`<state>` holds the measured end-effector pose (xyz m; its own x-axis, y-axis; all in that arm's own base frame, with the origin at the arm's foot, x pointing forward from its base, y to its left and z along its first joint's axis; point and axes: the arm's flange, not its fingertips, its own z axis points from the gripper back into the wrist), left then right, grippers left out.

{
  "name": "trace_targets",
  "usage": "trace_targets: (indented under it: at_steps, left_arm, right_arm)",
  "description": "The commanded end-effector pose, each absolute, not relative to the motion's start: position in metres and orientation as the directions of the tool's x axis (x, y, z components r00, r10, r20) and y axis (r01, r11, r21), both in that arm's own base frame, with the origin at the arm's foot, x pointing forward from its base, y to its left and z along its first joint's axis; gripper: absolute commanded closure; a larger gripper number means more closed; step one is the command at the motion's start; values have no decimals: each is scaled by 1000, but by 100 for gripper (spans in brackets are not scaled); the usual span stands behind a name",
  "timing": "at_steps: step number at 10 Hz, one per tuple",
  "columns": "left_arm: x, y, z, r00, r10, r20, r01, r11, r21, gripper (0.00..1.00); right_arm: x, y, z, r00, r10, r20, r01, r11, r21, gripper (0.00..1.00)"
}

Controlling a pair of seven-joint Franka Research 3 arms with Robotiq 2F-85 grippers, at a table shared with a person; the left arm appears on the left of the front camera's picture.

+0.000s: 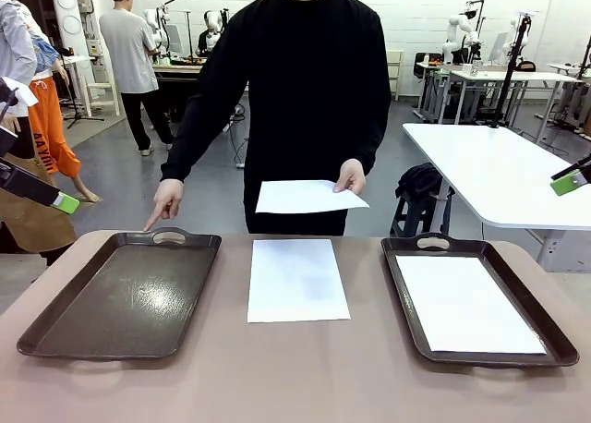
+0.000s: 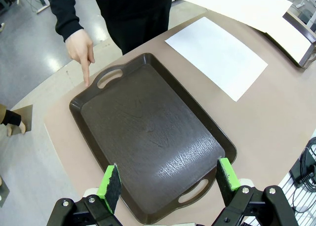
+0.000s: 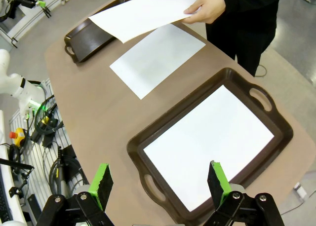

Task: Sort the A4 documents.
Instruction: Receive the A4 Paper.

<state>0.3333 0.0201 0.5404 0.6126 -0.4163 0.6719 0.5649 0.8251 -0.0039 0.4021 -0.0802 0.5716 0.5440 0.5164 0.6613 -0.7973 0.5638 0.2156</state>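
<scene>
**Paper sorting at the shared table: three sheets, two trays**

Watching from the front of the table right now. The person across the table is holding one A4 sheet (image 1: 309,197) in one hand (image 1: 351,175), so it's floating over the far edge of the table (image 1: 295,377). The other hand (image 1: 166,201) is pointing a finger down at the far handle of the left tray (image 1: 120,298). That tray is just showing its shiny brown floor.

A second A4 sheet (image 1: 297,280) is lying flat on the table between the two trays, touching neither. A third A4 sheet (image 1: 466,303) is lying inside the right tray (image 1: 466,247), covering most of its floor.

The left gripper (image 2: 169,175) is hovering above the near end of the left tray. Its jaws are spread wide, with nothing between the green pads. The right gripper (image 3: 159,172) is hanging above the near end of the right tray the same way, jaws wide apart and gripping nothing.
</scene>
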Motion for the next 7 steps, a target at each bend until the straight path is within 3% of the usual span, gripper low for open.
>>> trace_targets:
  at_steps: [1,4,7]
  left_arm:
    - [342,11,539,624,-386,679,574,816,-64,0]
    - [378,-32,531,694,-327,641,594,763,-253,0]
    - [434,-66,518,843,-118,526,441,710,-549,0]
  right_arm:
    - [403,-79,572,542,517,662,-797,565,212,0]
    - [403,-79,572,542,517,662,-797,565,212,0]
    - [403,-79,572,542,517,662,-797,565,212,0]
